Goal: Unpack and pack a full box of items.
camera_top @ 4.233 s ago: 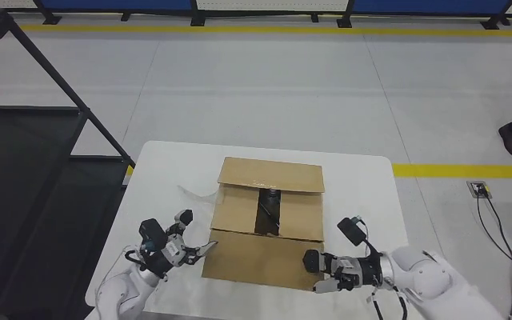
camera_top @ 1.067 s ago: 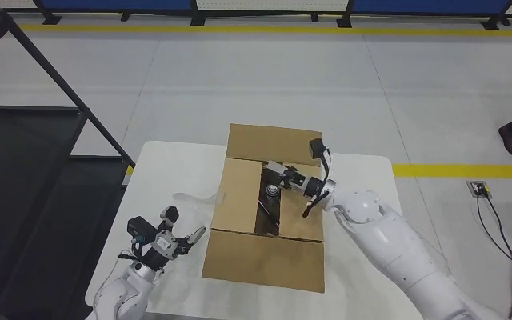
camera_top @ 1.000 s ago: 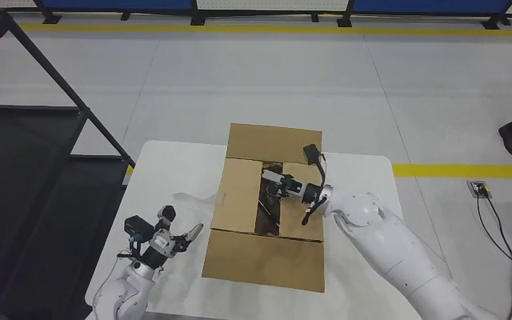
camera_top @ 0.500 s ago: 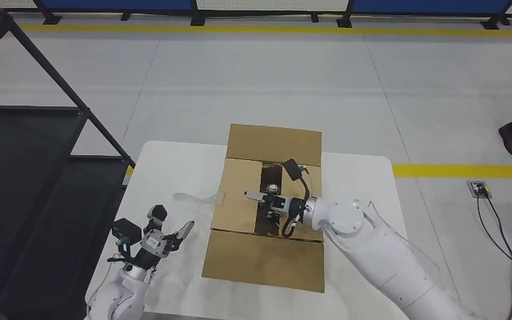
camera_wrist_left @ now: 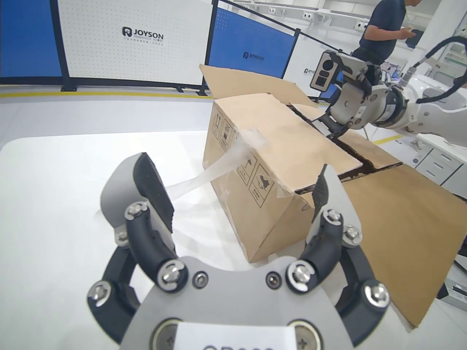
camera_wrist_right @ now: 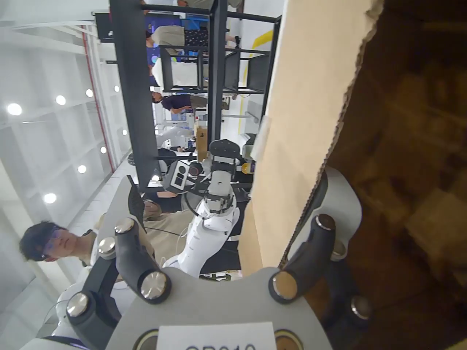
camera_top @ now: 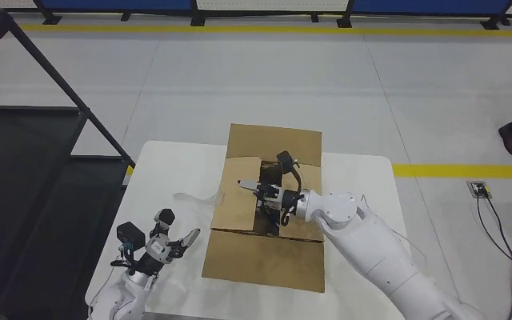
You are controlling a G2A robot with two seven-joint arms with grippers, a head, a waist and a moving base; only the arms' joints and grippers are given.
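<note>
A brown cardboard box stands mid-table. Its far flap stands up, its near flap lies folded out, and the two side flaps lie almost flat with a dark gap between them. My right gripper is at that gap, open, straddling the torn edge of one side flap. One finger is under the flap inside the box, and the other is outside. The contents are too dark to make out. My left gripper hovers open and empty over the table, short of the box corner.
A loose strip of clear tape hangs from the box's side onto the white table. A black rack stands beside the table's left edge. The folded-out near flap reaches almost to the table's front edge.
My right gripper has risen from the near flap and slid across to the side flap's edge. My left gripper has drawn slightly away from the box, still open.
</note>
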